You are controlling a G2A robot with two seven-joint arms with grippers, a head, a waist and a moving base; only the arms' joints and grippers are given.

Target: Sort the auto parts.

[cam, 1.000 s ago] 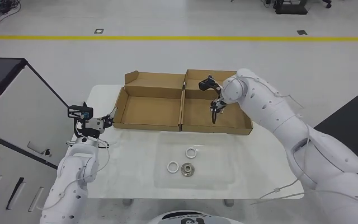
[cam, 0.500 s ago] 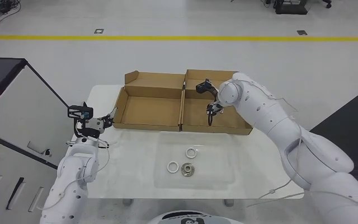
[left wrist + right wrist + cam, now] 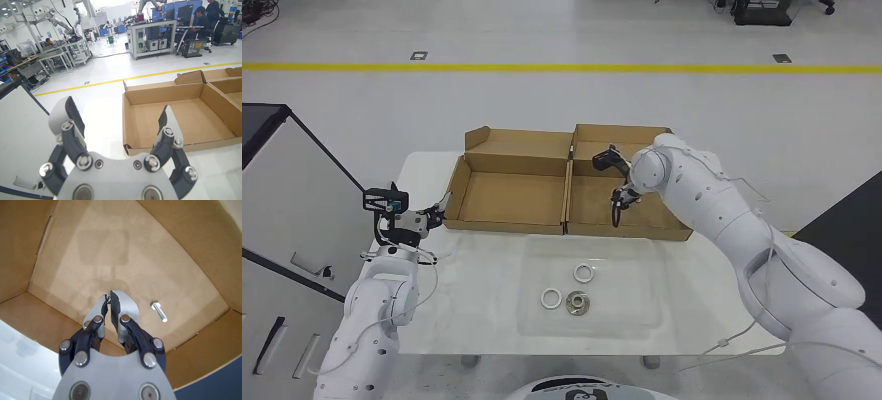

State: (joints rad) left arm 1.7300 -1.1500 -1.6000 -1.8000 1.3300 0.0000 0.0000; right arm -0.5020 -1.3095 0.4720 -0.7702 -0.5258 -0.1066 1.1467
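Observation:
My right gripper (image 3: 109,298) (image 3: 616,214) hangs low inside the right cardboard box (image 3: 652,215), near its front wall. It is shut on a small threaded bolt (image 3: 108,298), of which just the tip shows between the pads. A second silver bolt (image 3: 158,311) lies on the box floor beside it. Two white rings (image 3: 585,272) (image 3: 551,297) and a metal disc part (image 3: 577,302) rest on a clear tray (image 3: 632,300) on the table. My left gripper (image 3: 119,106) (image 3: 442,212) stands open at the left box's outer corner, holding nothing.
The left cardboard box (image 3: 512,195) (image 3: 170,117) has nothing in it and touches the right box. White tabletop (image 3: 472,280) lies free in front of the boxes and left of the tray. A dark-framed panel (image 3: 282,200) stands off the table's left side.
My right gripper has shifted a little to the left and toward the front wall inside the right box, still shut on the bolt. The left arm has kept still.

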